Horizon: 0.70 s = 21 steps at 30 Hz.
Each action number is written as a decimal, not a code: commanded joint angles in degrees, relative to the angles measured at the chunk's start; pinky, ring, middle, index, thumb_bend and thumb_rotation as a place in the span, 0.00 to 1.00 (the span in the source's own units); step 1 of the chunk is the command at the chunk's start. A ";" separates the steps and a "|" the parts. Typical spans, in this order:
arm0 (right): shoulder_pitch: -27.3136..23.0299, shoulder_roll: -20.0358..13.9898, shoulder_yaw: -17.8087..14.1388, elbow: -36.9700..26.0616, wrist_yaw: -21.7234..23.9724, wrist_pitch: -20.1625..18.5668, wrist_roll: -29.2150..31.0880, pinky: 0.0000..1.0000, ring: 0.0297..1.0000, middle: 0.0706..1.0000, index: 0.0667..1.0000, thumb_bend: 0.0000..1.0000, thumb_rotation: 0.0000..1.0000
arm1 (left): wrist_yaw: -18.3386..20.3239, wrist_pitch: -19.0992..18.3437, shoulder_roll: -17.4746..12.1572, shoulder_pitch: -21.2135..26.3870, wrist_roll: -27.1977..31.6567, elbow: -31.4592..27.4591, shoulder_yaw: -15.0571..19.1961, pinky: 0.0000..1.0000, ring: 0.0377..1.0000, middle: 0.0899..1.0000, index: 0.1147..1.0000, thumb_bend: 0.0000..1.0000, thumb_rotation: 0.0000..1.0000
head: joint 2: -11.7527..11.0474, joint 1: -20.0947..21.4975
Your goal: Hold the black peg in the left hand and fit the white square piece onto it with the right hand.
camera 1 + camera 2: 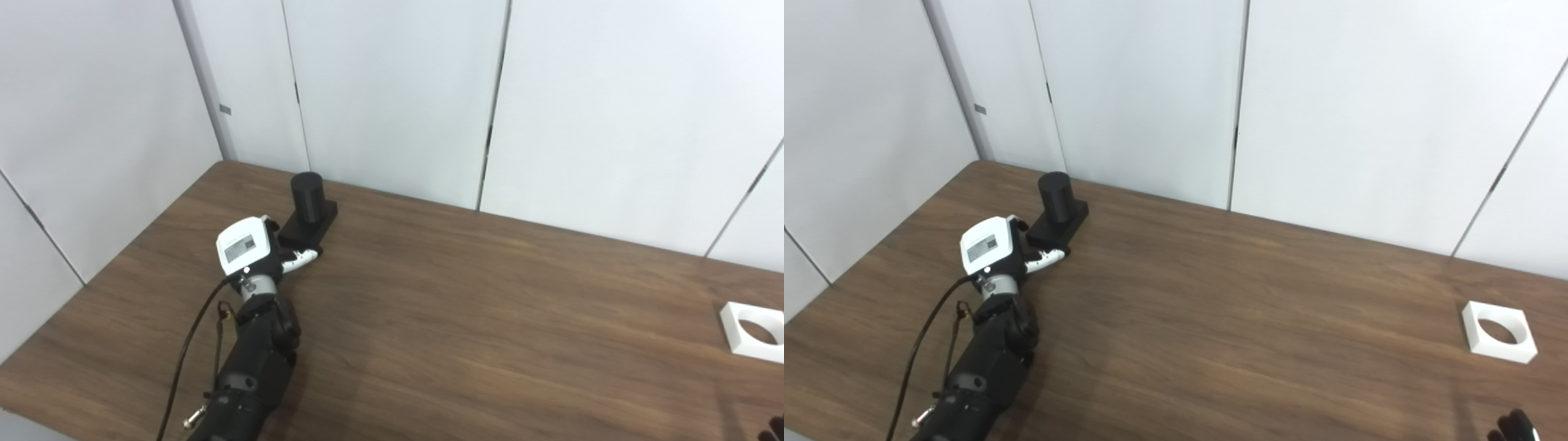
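The black peg [307,196], a short cylinder on a flat black base [309,225], stands on the table at the back left. My left hand [251,248] is at the near end of that base. Its white thumb [301,258] lies stretched out on the table just in front of the base, and its fingers are mostly hidden behind the back of the hand. The peg rests on the table. The white square piece [1499,331], with a round hole, lies flat at the far right. Only dark fingertips of my right hand [1513,427] show at the bottom right corner.
The brown wooden table [465,318] ends at white wall panels at the back and left. A black cable [187,343] runs along my left forearm.
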<state>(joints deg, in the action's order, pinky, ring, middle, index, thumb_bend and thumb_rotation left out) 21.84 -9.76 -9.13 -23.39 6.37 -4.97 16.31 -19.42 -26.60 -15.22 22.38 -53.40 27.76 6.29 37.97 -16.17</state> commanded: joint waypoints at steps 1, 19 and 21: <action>-0.44 -0.06 -0.31 -1.92 -0.10 0.78 0.17 1.00 1.00 1.00 1.00 0.86 0.96 | 0.54 -0.30 -0.84 2.20 1.31 0.66 -0.01 0.72 0.82 0.79 0.66 0.86 0.57 | 0.05 0.05; -0.38 0.09 -0.24 -2.01 0.06 1.28 0.28 1.00 1.00 1.00 1.00 0.81 0.95 | 1.99 -0.32 1.07 5.59 -2.63 4.61 1.82 0.71 0.79 0.77 0.68 0.85 0.57 | 0.03 0.09; -0.31 0.11 -0.25 -2.11 0.05 1.14 0.39 1.00 1.00 1.00 1.00 0.81 0.95 | 2.39 -0.31 1.44 5.70 -3.34 4.53 2.26 0.72 0.79 0.78 0.69 0.85 0.57 | 0.17 0.04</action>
<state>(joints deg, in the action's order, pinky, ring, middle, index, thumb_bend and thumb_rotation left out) 21.89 -9.64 -9.11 -23.40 6.38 -4.97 16.35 -18.97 -26.75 -14.03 25.75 -56.35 32.02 8.36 37.97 -16.00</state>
